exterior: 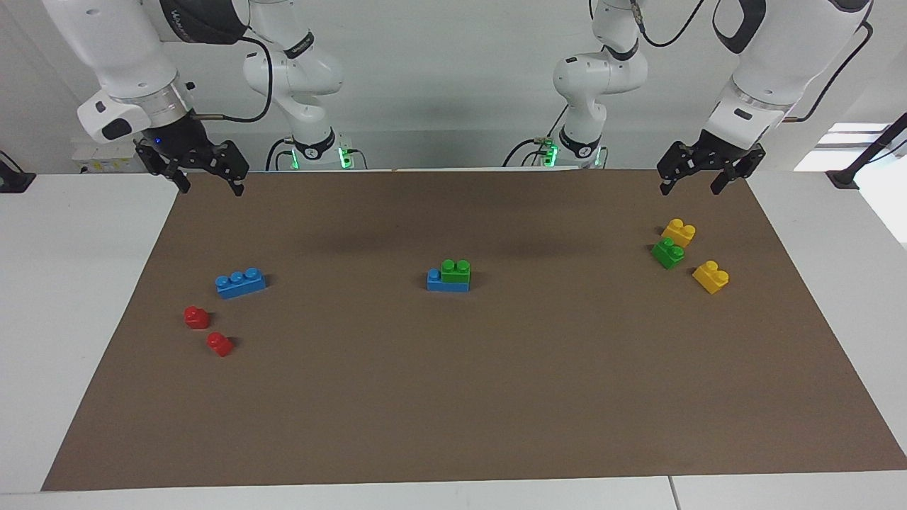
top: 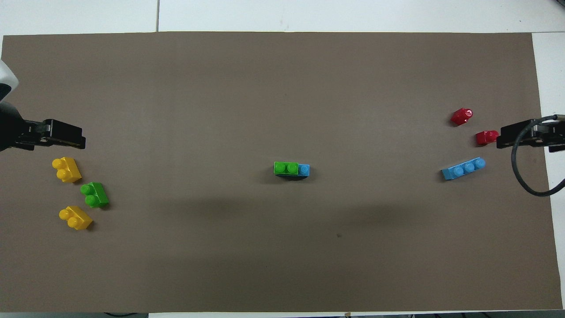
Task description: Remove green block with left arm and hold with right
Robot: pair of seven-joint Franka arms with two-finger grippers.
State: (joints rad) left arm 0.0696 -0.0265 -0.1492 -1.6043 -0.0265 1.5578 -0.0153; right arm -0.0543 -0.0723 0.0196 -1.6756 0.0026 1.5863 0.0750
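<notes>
While both pincers [exterior: 210,175] [exterior: 703,175] hang apart, the green block [exterior: 455,270] sits atop a blue brick [exterior: 436,281].

The mat [exterior: 453,397] is plain brown, on a white table [exterior: 78,283]. At its middle a bright green block [exterior: 455,269] sits on a blue block [exterior: 445,282]. Toward the left arm's end lie another green block [exterior: 667,253] and 2 yellow blocks [exterior: 678,231] [exterior: 711,276]. Toward the right arm's end lie a second blue block [exterior: 240,282] and 2 red blocks [exterior: 196,316] [exterior: 220,344]. Both arms are white with dark grey panels; the left gripper [exterior: 696,183] and the right gripper [exterior: 211,185] are black.
</notes>
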